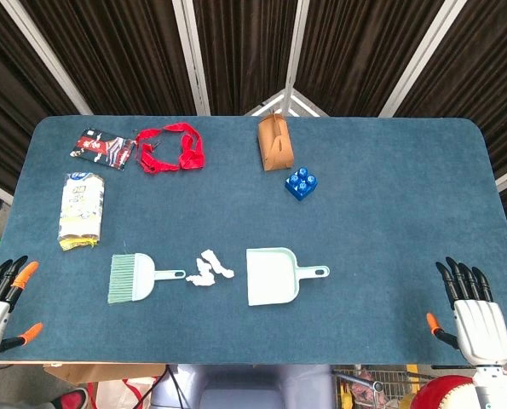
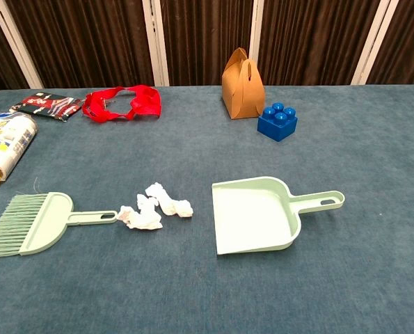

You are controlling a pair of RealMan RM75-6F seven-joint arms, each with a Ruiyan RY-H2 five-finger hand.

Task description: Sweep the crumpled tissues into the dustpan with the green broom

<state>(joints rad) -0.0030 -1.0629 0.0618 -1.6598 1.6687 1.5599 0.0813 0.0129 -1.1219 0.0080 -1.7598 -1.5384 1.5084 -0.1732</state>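
Note:
The green broom (image 1: 134, 278) (image 2: 33, 223) lies flat near the table's front, bristles to the left, handle pointing right. Just off its handle tip sit the crumpled white tissues (image 1: 209, 269) (image 2: 154, 207). To their right lies the pale green dustpan (image 1: 274, 276) (image 2: 259, 212), mouth toward the tissues, handle pointing right. My left hand (image 1: 2, 298) hovers at the front left table edge, fingers spread, holding nothing. My right hand (image 1: 473, 313) is at the front right edge, fingers spread and empty. The chest view shows neither hand.
At the back stand a brown paper box (image 1: 274, 143) (image 2: 242, 85) and a blue brick (image 1: 302, 182) (image 2: 277, 121). A red strap (image 1: 172, 149) (image 2: 122, 102), a dark packet (image 1: 104, 147) (image 2: 46, 105) and a white-yellow bag (image 1: 82, 210) (image 2: 3, 152) lie at the left.

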